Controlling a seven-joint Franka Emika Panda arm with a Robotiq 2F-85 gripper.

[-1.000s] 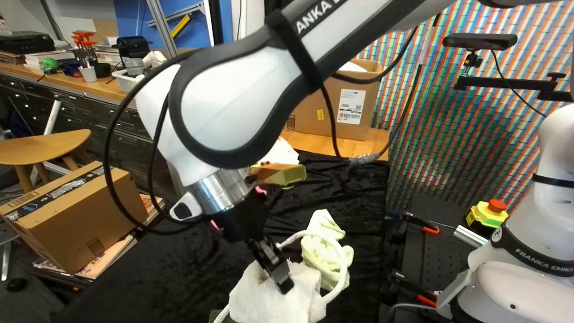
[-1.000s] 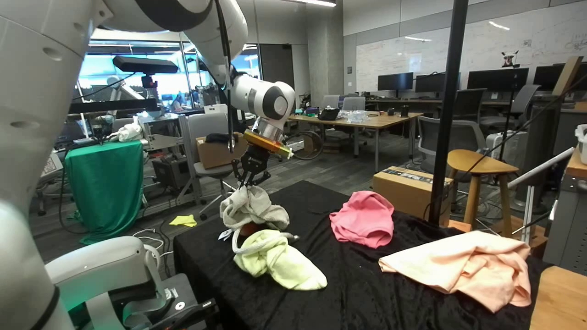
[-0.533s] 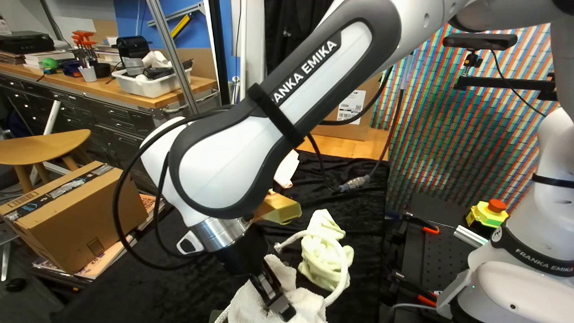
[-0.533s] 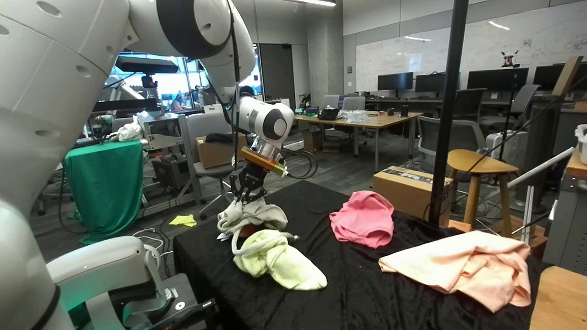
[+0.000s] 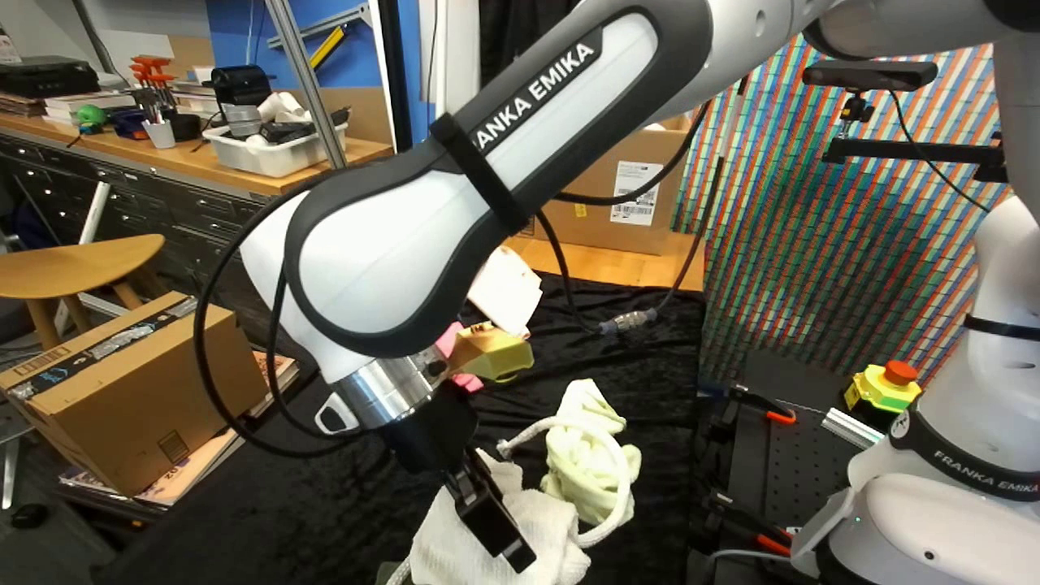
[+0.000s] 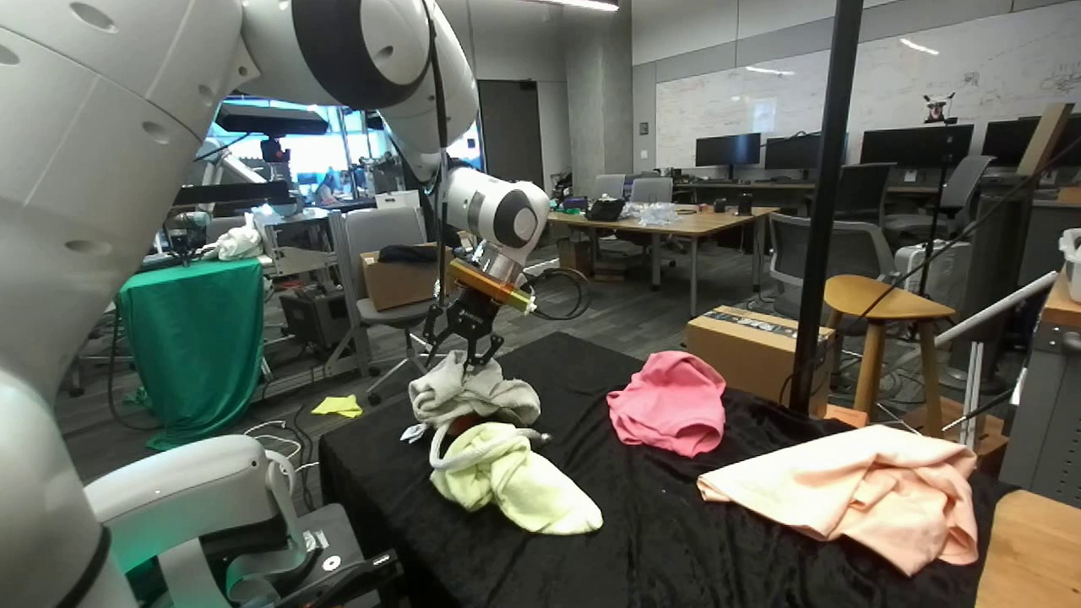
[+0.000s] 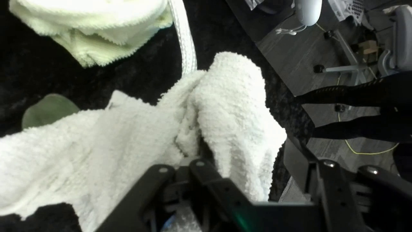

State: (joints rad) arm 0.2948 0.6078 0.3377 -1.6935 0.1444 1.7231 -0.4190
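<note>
My gripper [image 6: 456, 359] stands open just above a crumpled white towel-like cloth [image 6: 494, 399], seen in both exterior views. In the wrist view the cloth's raised fold [image 7: 235, 106] lies below and between the spread fingers; one finger [image 7: 291, 154] stands clear of its edge. The other is close to the fold, and whether it touches cannot be told. A white cord [image 7: 186, 42] runs from the white cloth past a pale yellow-green cloth [image 6: 532, 490] beside it. A reddish-brown thing [image 6: 462, 426] shows partly from under the white cloth. A greenish rounded thing [image 7: 48, 109] is half covered by it.
All this rests on a table with a black velvety cover [image 6: 642, 540]. Farther along it lie a pink cloth [image 6: 671, 405] and a peach cloth [image 6: 853, 498]. A black pole [image 6: 819, 211] rises at the table's edge, near a cardboard box [image 6: 752, 338].
The gripper first went down with its jaws shut on the white cloth. Since then it has opened and risen slightly, and the cloth stays on the pile.
</note>
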